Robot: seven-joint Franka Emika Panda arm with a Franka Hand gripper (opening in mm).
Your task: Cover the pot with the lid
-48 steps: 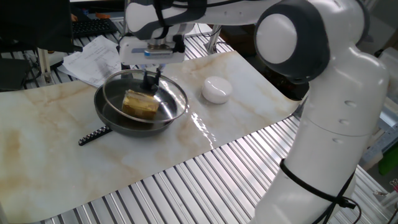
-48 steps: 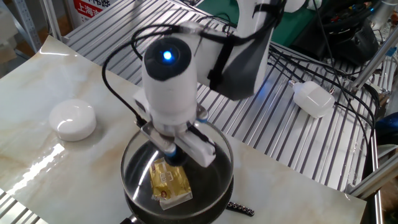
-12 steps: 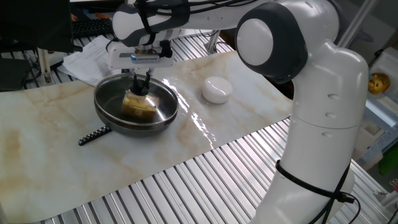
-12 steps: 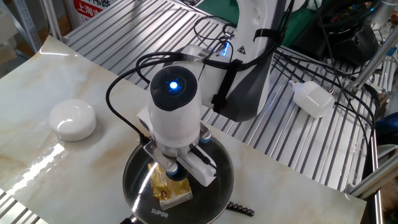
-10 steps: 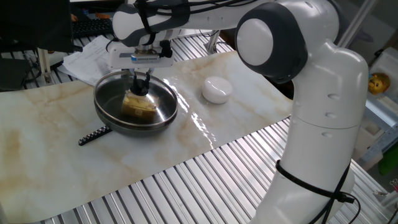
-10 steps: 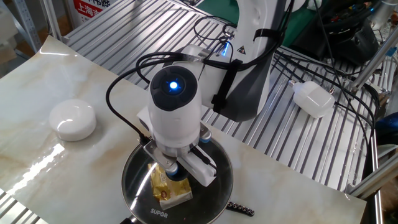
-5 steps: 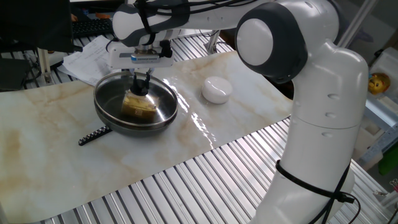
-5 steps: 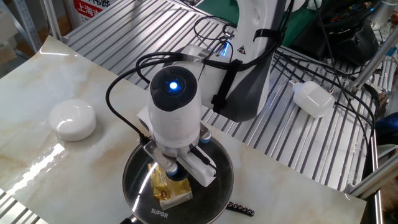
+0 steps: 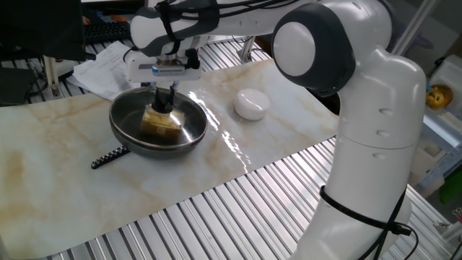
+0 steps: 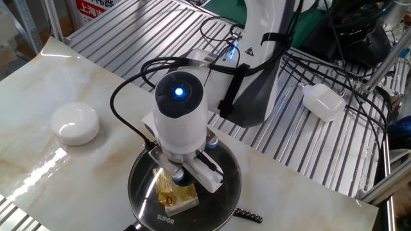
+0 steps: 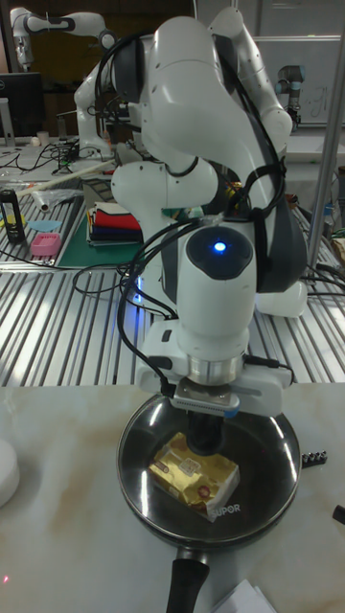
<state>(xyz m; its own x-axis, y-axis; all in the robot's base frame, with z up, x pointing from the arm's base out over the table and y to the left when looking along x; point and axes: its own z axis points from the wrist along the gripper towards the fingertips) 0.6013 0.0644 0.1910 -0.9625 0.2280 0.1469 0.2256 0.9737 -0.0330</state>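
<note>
The pot (image 9: 148,146) is a shallow black pan on the marble board, with its handle (image 11: 187,579) pointing toward the tall fixed view. The glass lid (image 9: 189,120) lies flat on the pot's rim and covers it; it also shows as lid (image 10: 219,185) and lid (image 11: 268,445). A yellow packet (image 11: 192,471) sits inside under the glass. My gripper (image 9: 166,100) points straight down over the lid's centre. Its fingers are close together around the knob, which they hide. From the other sides the gripper (image 10: 181,177) and gripper (image 11: 204,433) stand the same way.
A white puck (image 9: 251,103) lies on the board beside the pot. A black studded strip (image 9: 108,157) rests at the pot's near-left side. Loose papers (image 9: 108,68) lie behind the pot. A white adapter (image 10: 323,102) and cables sit on the slatted table by the arm's base.
Some seconds ago the lid hung off-centre over the pot in my gripper; now it rests squarely on the rim. Over the last second my gripper has moved down slightly.
</note>
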